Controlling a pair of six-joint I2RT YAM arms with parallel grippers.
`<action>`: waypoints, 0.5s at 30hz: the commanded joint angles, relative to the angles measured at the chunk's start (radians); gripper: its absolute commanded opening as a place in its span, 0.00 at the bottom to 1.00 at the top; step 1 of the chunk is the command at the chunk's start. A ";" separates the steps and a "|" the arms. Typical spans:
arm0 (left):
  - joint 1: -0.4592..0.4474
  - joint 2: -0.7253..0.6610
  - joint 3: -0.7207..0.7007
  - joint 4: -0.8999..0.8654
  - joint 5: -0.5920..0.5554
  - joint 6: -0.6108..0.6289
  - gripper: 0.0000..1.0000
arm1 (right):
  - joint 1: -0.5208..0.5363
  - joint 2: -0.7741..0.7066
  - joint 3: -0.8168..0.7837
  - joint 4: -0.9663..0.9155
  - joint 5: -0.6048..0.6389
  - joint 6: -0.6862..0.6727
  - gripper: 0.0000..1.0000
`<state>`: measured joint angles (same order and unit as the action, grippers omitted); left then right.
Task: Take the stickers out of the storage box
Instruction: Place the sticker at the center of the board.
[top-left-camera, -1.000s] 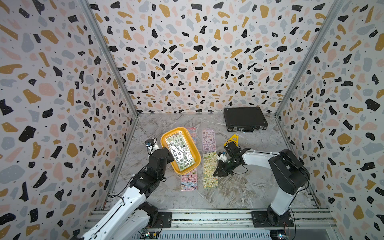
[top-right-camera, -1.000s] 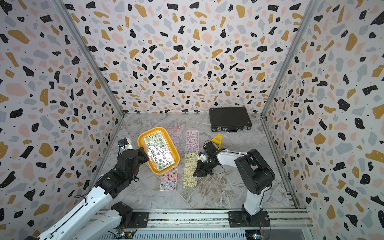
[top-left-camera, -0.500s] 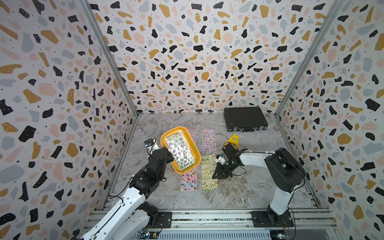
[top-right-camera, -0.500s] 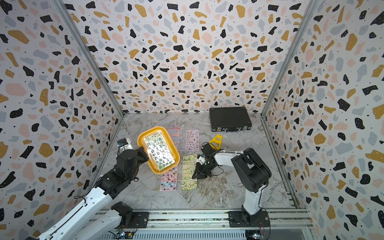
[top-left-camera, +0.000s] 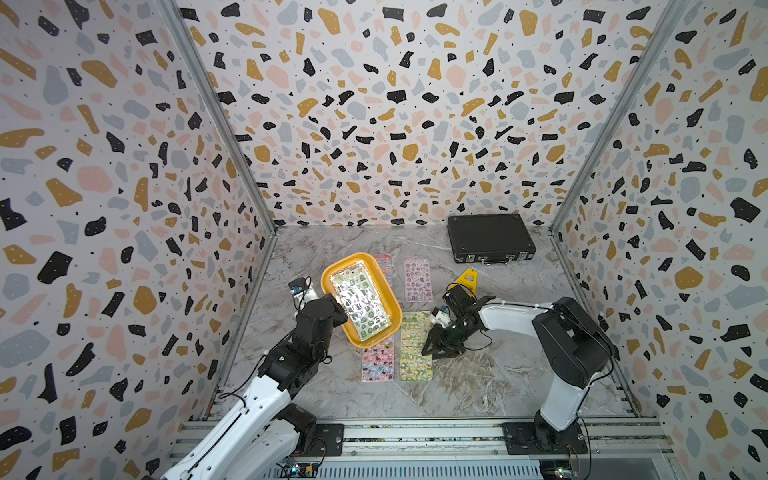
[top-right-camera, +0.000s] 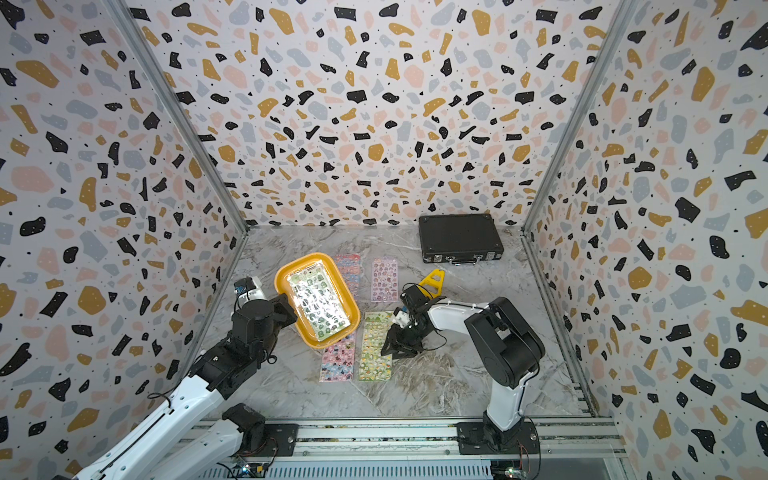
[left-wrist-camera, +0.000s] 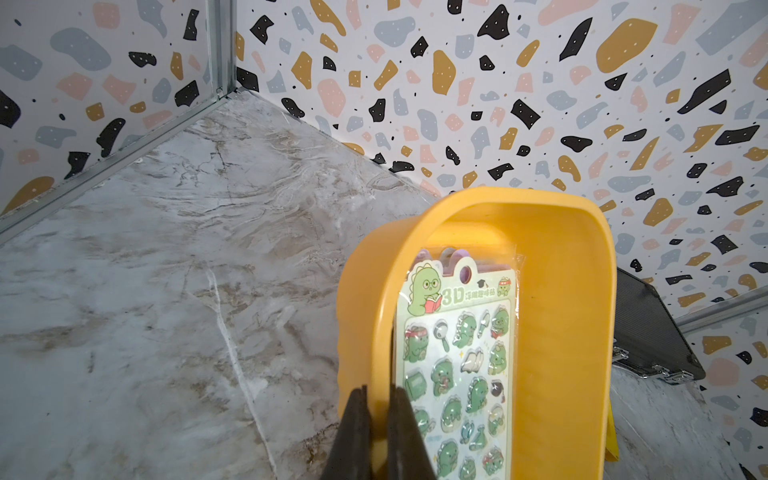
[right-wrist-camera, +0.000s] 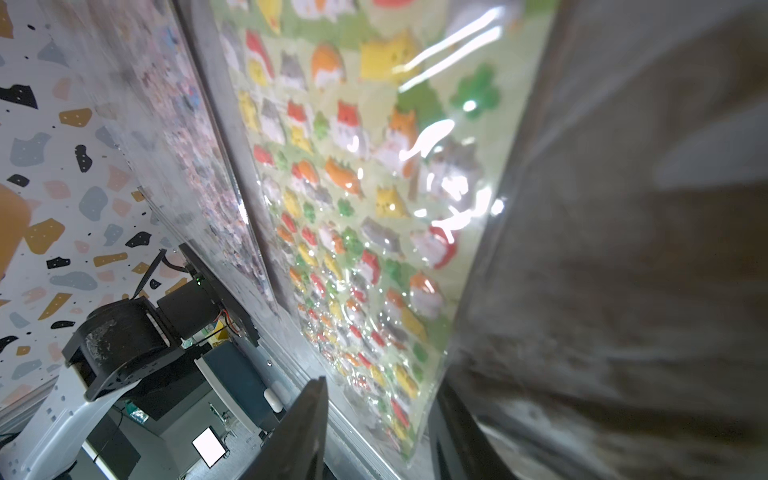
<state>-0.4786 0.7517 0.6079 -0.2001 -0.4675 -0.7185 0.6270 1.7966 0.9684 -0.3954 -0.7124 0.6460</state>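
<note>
The yellow-orange storage box (top-left-camera: 354, 337) is tipped up, and my left gripper (left-wrist-camera: 379, 390) is shut on its near rim (left-wrist-camera: 380, 316). Stickers are still inside, with a green dinosaur sheet (left-wrist-camera: 457, 353) on top. Several stickers lie on the table in both top views: a yellow-green sheet (top-left-camera: 415, 347), a pink one (top-left-camera: 377, 359) beside it, a purple-pink one (top-left-camera: 417, 279), and one half hidden behind the box (top-left-camera: 384, 266). My right gripper (top-left-camera: 432, 351) sits low at the yellow-green sheet's right edge. Its jaws stand open around that edge (right-wrist-camera: 415, 424).
A black latched briefcase (top-left-camera: 490, 237) lies at the back right. A yellow triangular plastic piece (top-left-camera: 466, 277) stands just behind my right wrist. Patterned walls close in the marble table on three sides.
My right gripper has opened, letting go of the yellow-green sheet, which now lies flat slightly nearer the front. The left gripper still holds the box in place.
</note>
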 joint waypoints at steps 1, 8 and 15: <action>0.004 -0.016 -0.003 0.081 0.011 0.003 0.00 | 0.002 -0.030 0.020 -0.112 0.137 -0.037 0.49; 0.005 0.005 0.002 0.102 0.064 0.038 0.00 | 0.002 -0.069 0.034 -0.179 0.253 -0.081 0.58; 0.003 0.066 0.024 0.143 0.186 0.084 0.00 | 0.001 -0.283 -0.004 -0.187 0.452 -0.064 0.56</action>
<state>-0.4786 0.7990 0.6075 -0.1616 -0.3584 -0.6643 0.6285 1.6463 0.9836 -0.5575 -0.3782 0.5789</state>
